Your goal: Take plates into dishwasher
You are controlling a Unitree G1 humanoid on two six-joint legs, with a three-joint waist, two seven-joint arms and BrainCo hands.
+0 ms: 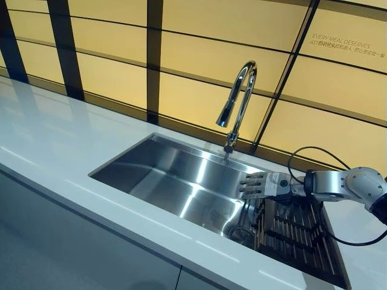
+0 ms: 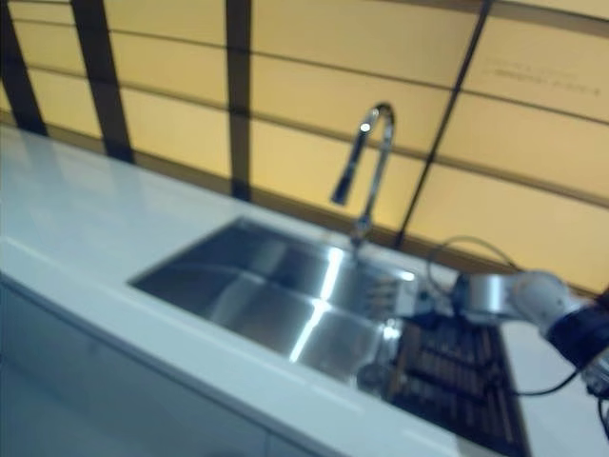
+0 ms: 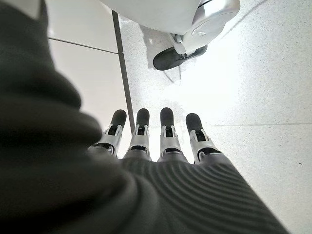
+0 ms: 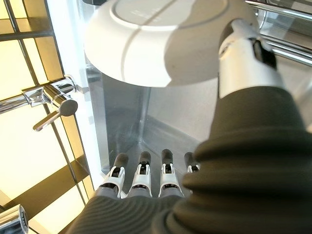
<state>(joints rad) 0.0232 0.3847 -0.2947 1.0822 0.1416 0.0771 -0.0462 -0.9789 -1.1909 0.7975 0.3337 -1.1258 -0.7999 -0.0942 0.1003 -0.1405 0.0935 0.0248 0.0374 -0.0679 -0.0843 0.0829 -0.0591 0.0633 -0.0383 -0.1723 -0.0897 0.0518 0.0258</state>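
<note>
Steel sink (image 1: 181, 175), right hand (image 1: 261, 185) above

White countertop (image 1: 54, 145) holds a steel sink (image 1: 175, 181) with what looks like a dark rack (image 1: 296, 235).

Sink clearance, right end crowded

Sink basin (image 1: 169, 181) open at left and centre; faucet (image 1: 239, 103) arches over the back rim, dark slatted rack (image 1: 296, 238) fills the right end. Desk (image 1: 54, 145) bare leftward.
</note>
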